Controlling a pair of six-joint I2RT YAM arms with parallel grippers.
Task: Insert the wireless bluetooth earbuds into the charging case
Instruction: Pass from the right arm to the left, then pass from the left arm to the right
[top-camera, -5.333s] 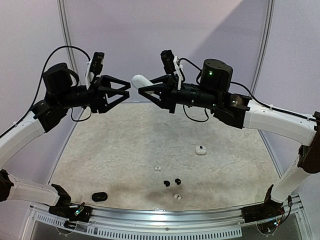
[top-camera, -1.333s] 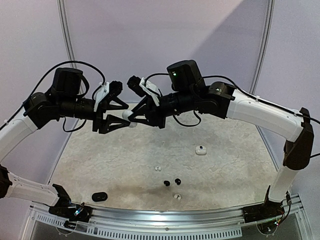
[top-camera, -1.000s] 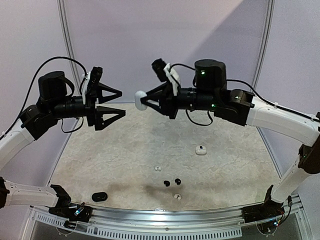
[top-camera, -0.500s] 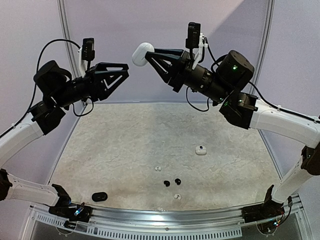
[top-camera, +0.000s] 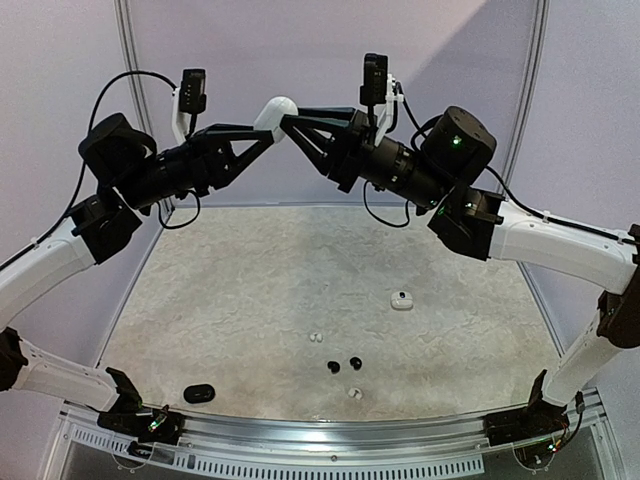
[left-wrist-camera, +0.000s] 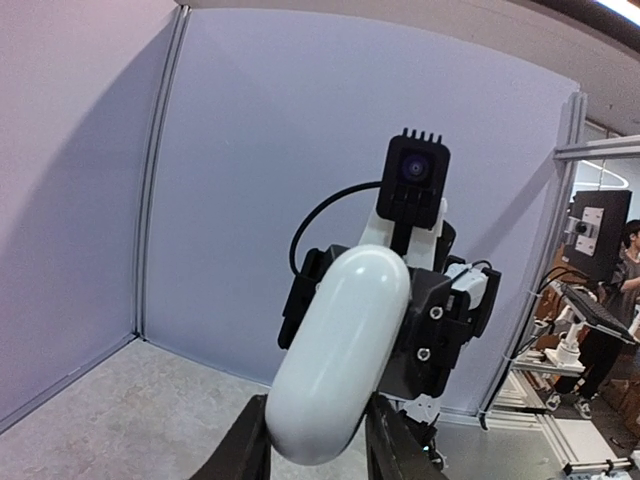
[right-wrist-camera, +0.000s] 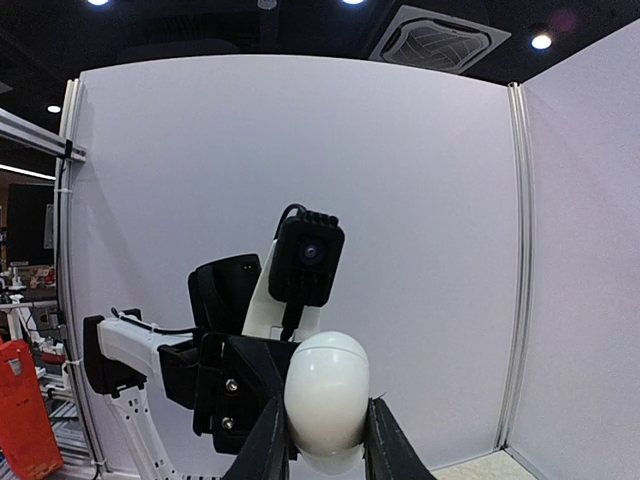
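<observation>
High above the table, a closed white capsule-shaped charging case hangs between both arms. My right gripper is shut on one end of it and my left gripper is shut on the other. In the left wrist view the case fills the gap between the left gripper fingers. The right wrist view shows the case end-on in the right gripper. On the table lie small white earbuds, two glossy black earbuds and another white bud.
A small white case sits on the speckled table to the right. A black oval case lies near the front left edge. White walls enclose the back and sides. Both arms are raised well off the surface.
My left gripper has swung up to the case and closed its wide jaws on it. The right gripper, still holding the case, moved up.
</observation>
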